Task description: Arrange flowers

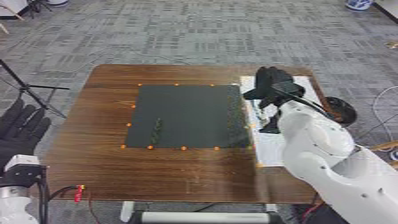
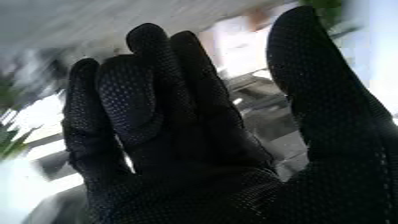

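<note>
Near the near-left corner of the dark mat (image 1: 187, 115), one green sprig (image 1: 157, 131) lies flat, its length running roughly from near to far. A second green strip (image 1: 235, 112) lies along the mat's right edge, probably another stem; detail insufficient to confirm. Handling, estimated: sprig very light, stem slightly stiff, leafy parts soft and easily crushed or bent; low risk of slipping, though a thin stem could escape padded gloves. Suggested hold: lower stem, just clear of the foliage, with a light pinch between thumb and fingers; which end is the bare one cannot be told. Right hand (image 1: 275, 84): over the white sheet (image 1: 271, 150) toward the tabletop's (image 1: 89, 170) right edge, fingers extended and relaxed, thumb set apart, nothing gripped. Left hand (image 1: 19, 132): beside the tabletop's left edge, fingers straight, nothing held. Count: sprigs, one certain; green strips, one, identity uncertain; mats, one; white sheets, one; hands, two. Orange dots (image 1: 184, 148) line the mat's edges, five on the near edge including corners. Flower heads: none distinguishable, so no count.
</note>
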Robot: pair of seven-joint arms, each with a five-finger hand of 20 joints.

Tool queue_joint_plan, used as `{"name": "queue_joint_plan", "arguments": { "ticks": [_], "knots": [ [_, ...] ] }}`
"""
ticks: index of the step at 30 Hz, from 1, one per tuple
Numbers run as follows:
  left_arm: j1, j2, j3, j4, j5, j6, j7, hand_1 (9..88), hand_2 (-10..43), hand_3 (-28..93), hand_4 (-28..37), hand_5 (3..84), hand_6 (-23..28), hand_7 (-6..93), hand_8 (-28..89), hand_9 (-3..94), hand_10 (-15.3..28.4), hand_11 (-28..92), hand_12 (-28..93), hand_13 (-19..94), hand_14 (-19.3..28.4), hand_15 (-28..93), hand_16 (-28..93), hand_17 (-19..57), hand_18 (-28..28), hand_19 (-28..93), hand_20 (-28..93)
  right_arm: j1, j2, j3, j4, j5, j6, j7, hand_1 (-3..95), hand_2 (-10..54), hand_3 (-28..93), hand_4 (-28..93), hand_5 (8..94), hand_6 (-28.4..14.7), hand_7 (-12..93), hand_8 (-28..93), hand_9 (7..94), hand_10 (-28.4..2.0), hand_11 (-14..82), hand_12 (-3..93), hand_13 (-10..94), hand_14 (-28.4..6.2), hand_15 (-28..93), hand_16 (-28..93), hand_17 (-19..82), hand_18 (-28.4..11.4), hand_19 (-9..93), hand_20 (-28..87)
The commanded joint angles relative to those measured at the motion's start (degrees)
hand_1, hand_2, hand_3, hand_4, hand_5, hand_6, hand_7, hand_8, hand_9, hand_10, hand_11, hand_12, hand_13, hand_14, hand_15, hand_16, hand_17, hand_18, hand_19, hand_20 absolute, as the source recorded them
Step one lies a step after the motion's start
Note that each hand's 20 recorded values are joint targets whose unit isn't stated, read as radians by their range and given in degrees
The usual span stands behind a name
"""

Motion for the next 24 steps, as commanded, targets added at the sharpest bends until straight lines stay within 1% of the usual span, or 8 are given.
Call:
{"name": "queue_joint_plan", "arguments": {
  "ticks": [1, 5, 7, 9, 12, 13, 16, 24],
  "knots": [
    [2.2, -0.10, -0.96, -1.12, -0.39, 0.72, 0.73, 24.3, 16.8, 75, -28.3, 41.6, 10.3, 8.3, -7, 32.7, 16.8, 20, 11, 25, 16.2, 27, -2, -6.5, 16.1, 35, 11, -13.6, 6.7, 15.3, -1.4, 2.1, -9.6, 8.9, 34.7, -9.5, 64, -17, 54.9, -11.4, 17, -5, 59.1, -22.0, 30.3, 26.7, 52, -21.7, 70, 43, 25, -27.9, 75, 36],
    [2.8, -0.50, -0.97, -1.49, -0.31, 0.88, 0.93, 24.6, 16.5, 74, -28.3, 41.6, 10.5, 8.4, -7, 32.7, 16.9, 20, 11, 25, 16.2, 28, -2, -6.6, 16.1, 35, 11, -20.9, 8.3, 22.4, -1.6, 1.9, -12.1, 9.8, 34.8, -9.5, 62, -18, 55.3, -12.7, 12, -4, 58.2, -22.5, 31.1, 27.6, 51, -22.3, 70, 43, 24, -28.3, 74, 36],
    [3.3, -0.52, -0.64, -1.79, -0.23, 1.44, 1.39, 24.7, 16.4, 74, -28.3, 41.6, 10.5, 8.4, -7, 32.8, 16.8, 20, 11, 25, 16.2, 28, -2, -6.6, 16.2, 35, 11, -22.3, 8.2, 24.5, -1.0, 4.4, -12.6, 9.7, 35.2, -9.5, 61, -19, 55.9, -12.8, 12, -4, 57.6, -22.5, 35.5, 30.4, 51, -22.4, 71, 44, 24, -28.3, 75, 36],
    [3.3, -0.65, -0.49, -1.86, -0.15, 0.76, 1.45, 24.8, 16.1, 74, -28.3, 41.7, 10.5, 8.4, -7, 32.8, 16.8, 20, 11, 25, 16.1, 28, -2, -6.6, 16.2, 35, 11, -22.8, 8.3, 25.0, -0.1, 3.4, -13.0, 9.8, 34.9, -9.5, 62, -20, 56.2, -12.4, 12, -4, 56.6, -22.2, 40.6, 33.8, 51, -22.5, 72, 47, 24, -28.3, 75, 37],
    [3.5, -0.64, -0.47, -2.08, 0.31, 0.75, 1.08, 25.0, 15.8, 74, -28.3, 41.6, 10.5, 8.5, -7, 32.7, 16.7, 20, 11, 25, 16.1, 28, -2, -6.6, 16.2, 35, 11, -24.3, 8.4, 25.8, 0.4, 2.5, -12.0, 10.4, 35.2, -9.5, 62, -22, 57.6, -11.5, 14, -4, 56.1, -21.9, 47.1, 38.6, 51, -22.4, 74, 50, 24, -28.4, 76, 38],
    [3.8, -0.87, -0.50, -2.10, 0.27, 0.61, 1.34, 25.0, 15.7, 74, -28.3, 41.6, 10.5, 8.5, -7, 32.7, 16.7, 20, 11, 25, 16.1, 28, -2, -6.6, 16.2, 35, 11, -24.0, 8.3, 25.9, 0.7, 3.3, -12.6, 10.7, 35.7, -9.5, 63, -23, 58.2, -11.0, 14, -4, 56.2, -21.7, 49.8, 41.4, 52, -22.5, 75, 52, 25, -28.4, 76, 39],
    [3.8, -1.03, -0.42, -2.06, 0.21, 0.47, 0.95, 27.6, 13.9, 74, -28.3, 41.5, 10.4, 8.6, -7, 32.6, 16.7, 20, 11, 25, 16.1, 28, -2, -6.6, 16.3, 35, 11, -24.5, 8.3, 27.0, 1.1, 4.2, -14.5, 12.1, 37.3, -9.5, 63, -23, 59.9, -9.7, 15, -5, 57.4, -20.9, 53.4, 44.5, 54, -22.0, 76, 53, 26, -28.4, 77, 40],
    [4.4, -1.42, -0.44, -2.48, 0.29, 0.37, 0.91, 28.1, 13.1, 74, -28.3, 41.4, 10.3, 8.7, -7, 32.5, 16.5, 20, 11, 25, 16.0, 28, -2, -6.6, 16.3, 35, 11, -27.8, 8.0, 30.6, 1.9, 8.6, -17.5, 13.4, 40.4, -9.5, 62, -25, 62.2, -8.4, 17, -5, 59.0, -20.1, 54.9, 47.3, 56, -21.7, 77, 55, 28, -28.4, 78, 41]
  ]
}}
